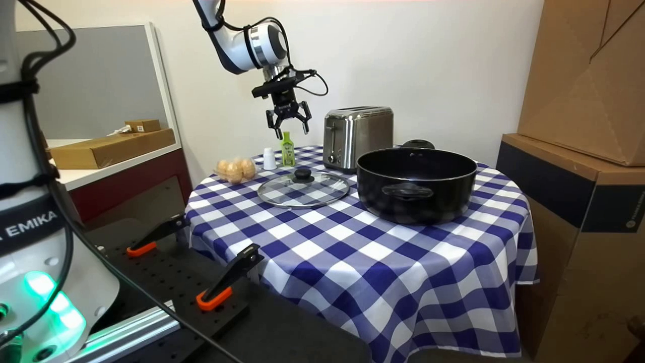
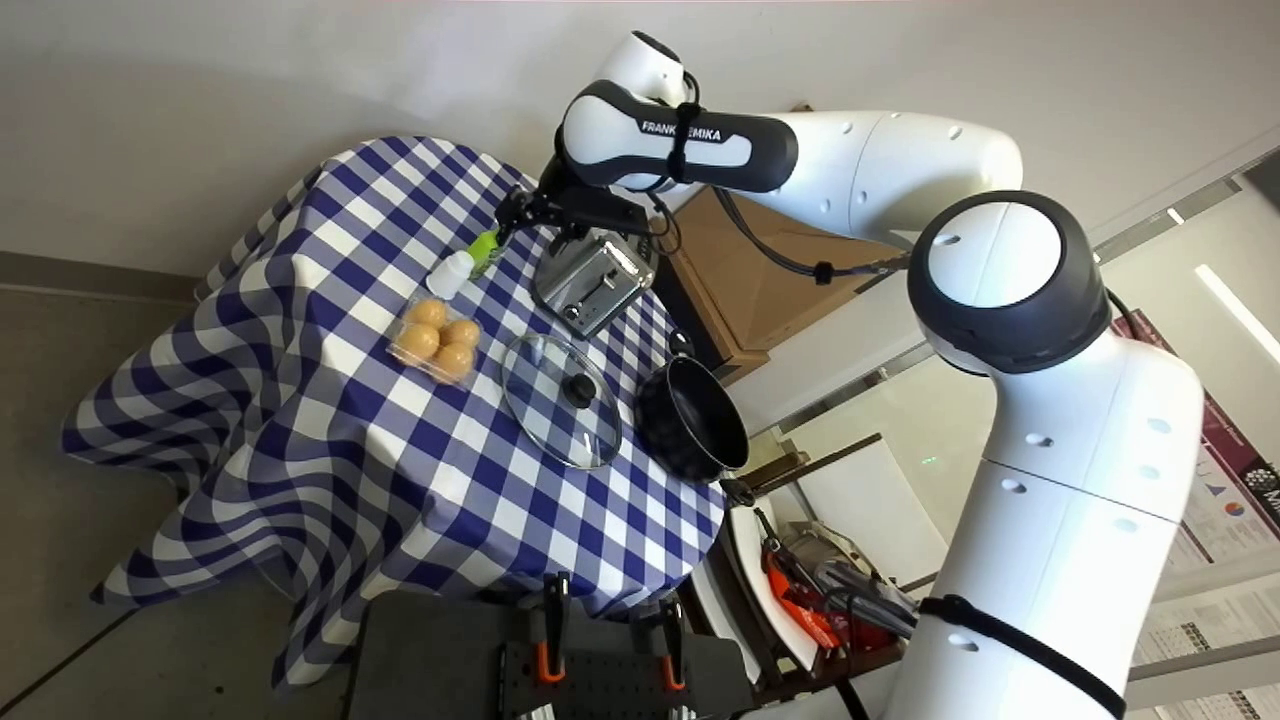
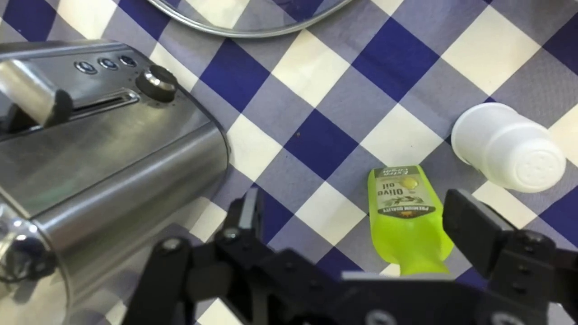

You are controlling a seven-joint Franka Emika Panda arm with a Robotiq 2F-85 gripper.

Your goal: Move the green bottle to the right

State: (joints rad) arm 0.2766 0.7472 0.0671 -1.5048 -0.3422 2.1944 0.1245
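Note:
The slim lime-green bottle (image 1: pixel 287 153) stands upright on the checked tablecloth between the white shaker and the steel toaster. It also shows in an exterior view (image 2: pixel 484 252), partly behind the gripper. In the wrist view the bottle (image 3: pixel 404 212) shows its olive oil label, and its top is hidden behind the gripper body. My gripper (image 1: pixel 293 132) is open and empty, pointing down with its fingertips just above the bottle's top. In the wrist view the bottle appears between the fingers (image 3: pixel 354 212), much nearer the right-hand finger. I cannot tell whether that finger touches it.
The steel toaster (image 1: pixel 359 137) stands beside the bottle, and the white shaker (image 3: pixel 508 146) on its other side. A clear pack of eggs (image 2: pixel 437 340), a glass lid (image 1: pixel 303 190) with a black knob and a black pot (image 1: pixel 417 201) are also on the round table. A wall is behind.

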